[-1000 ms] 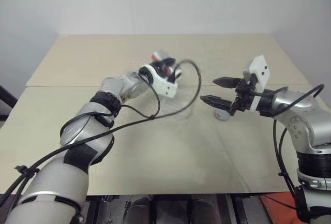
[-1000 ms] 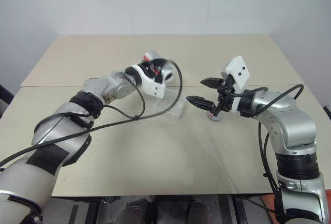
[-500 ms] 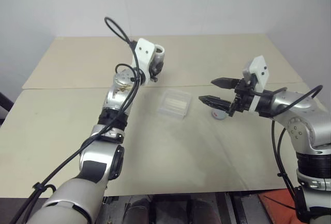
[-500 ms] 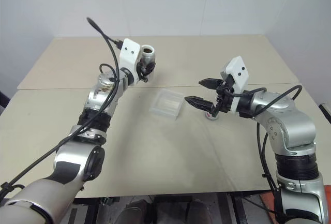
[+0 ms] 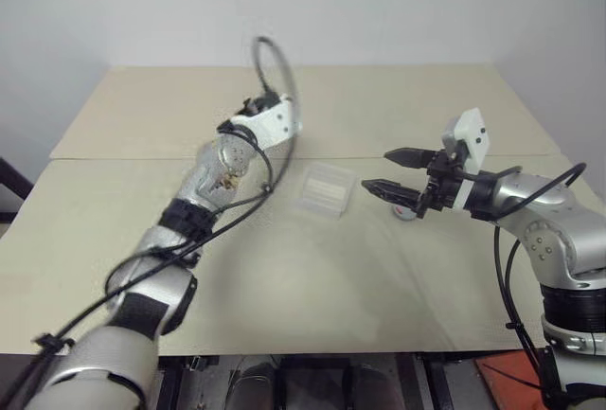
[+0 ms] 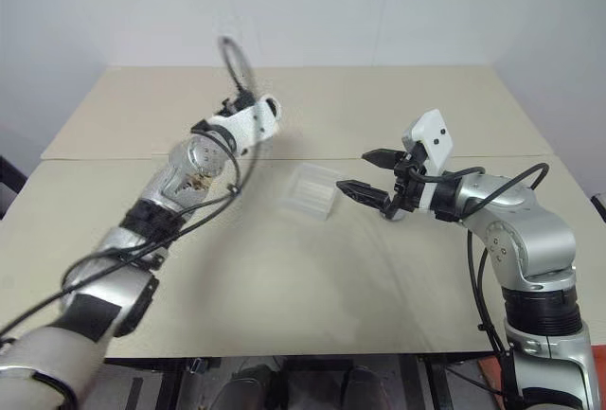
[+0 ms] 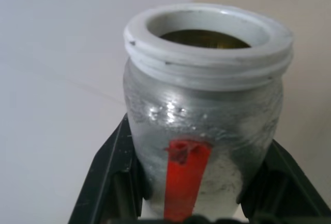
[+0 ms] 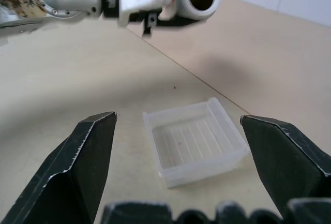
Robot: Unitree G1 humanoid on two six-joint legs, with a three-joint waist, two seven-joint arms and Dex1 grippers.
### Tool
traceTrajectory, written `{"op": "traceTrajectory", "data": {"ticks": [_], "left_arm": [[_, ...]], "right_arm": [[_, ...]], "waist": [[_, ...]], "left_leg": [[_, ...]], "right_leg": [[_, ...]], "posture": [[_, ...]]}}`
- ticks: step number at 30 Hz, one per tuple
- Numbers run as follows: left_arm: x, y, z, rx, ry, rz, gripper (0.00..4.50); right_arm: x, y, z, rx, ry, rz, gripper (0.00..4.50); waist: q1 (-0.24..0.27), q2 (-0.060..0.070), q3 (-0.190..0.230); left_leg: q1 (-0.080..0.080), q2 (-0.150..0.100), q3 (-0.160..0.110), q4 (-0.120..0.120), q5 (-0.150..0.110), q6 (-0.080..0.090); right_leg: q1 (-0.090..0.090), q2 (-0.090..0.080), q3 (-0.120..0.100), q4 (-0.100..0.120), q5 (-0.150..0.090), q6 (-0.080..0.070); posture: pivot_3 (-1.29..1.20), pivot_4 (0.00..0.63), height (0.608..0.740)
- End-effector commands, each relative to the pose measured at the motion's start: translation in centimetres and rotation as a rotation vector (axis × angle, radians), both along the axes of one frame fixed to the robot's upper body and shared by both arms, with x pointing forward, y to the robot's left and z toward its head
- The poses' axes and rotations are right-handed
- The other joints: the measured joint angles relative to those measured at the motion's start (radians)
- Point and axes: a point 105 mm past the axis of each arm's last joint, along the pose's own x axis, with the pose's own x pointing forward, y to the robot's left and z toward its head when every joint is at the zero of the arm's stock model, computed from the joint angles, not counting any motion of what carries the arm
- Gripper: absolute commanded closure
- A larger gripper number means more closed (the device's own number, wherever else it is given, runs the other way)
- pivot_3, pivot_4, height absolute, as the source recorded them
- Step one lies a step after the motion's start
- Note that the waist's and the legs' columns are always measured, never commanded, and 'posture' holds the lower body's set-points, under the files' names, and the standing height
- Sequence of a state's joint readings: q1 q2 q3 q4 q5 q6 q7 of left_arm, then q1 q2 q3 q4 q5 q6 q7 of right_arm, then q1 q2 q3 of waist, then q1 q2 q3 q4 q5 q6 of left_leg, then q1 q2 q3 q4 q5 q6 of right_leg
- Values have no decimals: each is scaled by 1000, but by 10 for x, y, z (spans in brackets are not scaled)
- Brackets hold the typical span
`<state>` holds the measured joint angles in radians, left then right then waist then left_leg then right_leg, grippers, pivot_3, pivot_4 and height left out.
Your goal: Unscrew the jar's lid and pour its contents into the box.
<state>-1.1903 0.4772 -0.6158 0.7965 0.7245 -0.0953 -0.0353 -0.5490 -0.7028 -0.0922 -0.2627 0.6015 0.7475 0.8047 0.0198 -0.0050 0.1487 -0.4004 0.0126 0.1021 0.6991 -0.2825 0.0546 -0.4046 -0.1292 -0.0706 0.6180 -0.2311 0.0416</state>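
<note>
Now left pincer [image 7: 194,219] grips jar [image 7: 204,115] — lidless.

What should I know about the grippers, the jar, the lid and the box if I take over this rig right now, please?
Left gripper: shut on the jar, held up off the table.
Right gripper: open, empty, hovering beside the box.
Lid: off the jar, lying on the table under the right gripper.
Box: on the table, mid-table; looks empty.
Done: lid unscrewed, jar mouth open.
Left: bring the jar over the box and pour. The contents cannot be made out inside the jar.
</note>
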Motion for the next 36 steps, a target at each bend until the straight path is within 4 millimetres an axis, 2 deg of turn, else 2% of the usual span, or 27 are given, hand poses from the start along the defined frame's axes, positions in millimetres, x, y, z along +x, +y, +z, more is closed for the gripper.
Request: {"op": "traceTrajectory", "data": {"ticks": [1, 3, 6, 10, 13, 17, 24, 28, 31, 36], "left_arm": [[-7, -33, 15, 414, -267, -149, 2574], [-8, -44, 11, 588, -335, -197, 2574], [-13, -65, -11, 791, -389, -286, 2574], [-20, -84, -34, 942, -456, -364, 2574], [-20, -91, -33, 975, -494, -357, 2574], [-16, -91, -22, 951, -509, -320, 2574], [-17, -89, -23, 927, -490, -328, 2574], [-15, -85, -15, 824, -441, -306, 2574], [-14, -78, -3, 646, -358, -282, 2574], [-9, -47, 9, 250, -118, -226, 2574]], "right_arm": [[-2, 1, 18, 9, -82, 9, 47], [-2, 1, 19, 12, -89, 8, 47], [-3, 1, 21, 26, -97, 0, 47], [-2, 1, 23, 41, -101, -10, 47], [-3, 1, 25, 50, -109, -18, 47], [-5, -1, 28, 65, -116, -24, 47], [-4, -1, 28, 62, -120, -28, 47], [-2, -1, 29, 60, -121, -24, 47], [-1, -1, 30, 59, -121, -20, 47], [0, -2, 31, 59, -119, -14, 47]], "waist": [[7, 0, 0], [11, 0, 0], [12, 0, 0], [9, 0, 0], [6, 0, 0], [2, 0, 0], [2, 0, 0], [1, 0, 0], [0, 0, 0], [-8, 0, 0]], "left_leg": [[0, 0, 0, 0, 0, 0], [-2, 0, 1, -1, 0, 0], [-3, 0, 2, -1, 0, 0], [-5, 1, 3, -2, 0, 0], [-5, 1, 3, -2, 0, 0], [-5, 2, 3, -2, 0, 0], [-5, 2, 3, -1, 0, 0], [-5, 2, 3, -1, 0, 0], [-5, 2, 3, -1, 0, 0], [-4, 2, 3, -1, 0, 0]], "right_leg": [[0, 0, 0, -1, 0, 0], [-1, 0, -1, -2, 0, 0], [-2, 0, -1, -3, 0, 0], [-5, 0, -1, -3, 0, 1], [-5, 0, -1, -2, 0, 1], [-5, 0, -1, -1, 0, 1], [-5, 0, -1, -1, 0, 1], [-6, 0, -1, -1, 0, 1], [-6, 0, -1, -1, 0, 0], [-6, 0, 0, 0, 0, 0]], "posture": [[0, 150, 740], [0, 150, 740], [0, 150, 740], [0, 150, 740], [0, 150, 740], [0, 150, 740], [0, 150, 740], [0, 150, 740], [0, 150, 740], [0, 150, 740]]}}
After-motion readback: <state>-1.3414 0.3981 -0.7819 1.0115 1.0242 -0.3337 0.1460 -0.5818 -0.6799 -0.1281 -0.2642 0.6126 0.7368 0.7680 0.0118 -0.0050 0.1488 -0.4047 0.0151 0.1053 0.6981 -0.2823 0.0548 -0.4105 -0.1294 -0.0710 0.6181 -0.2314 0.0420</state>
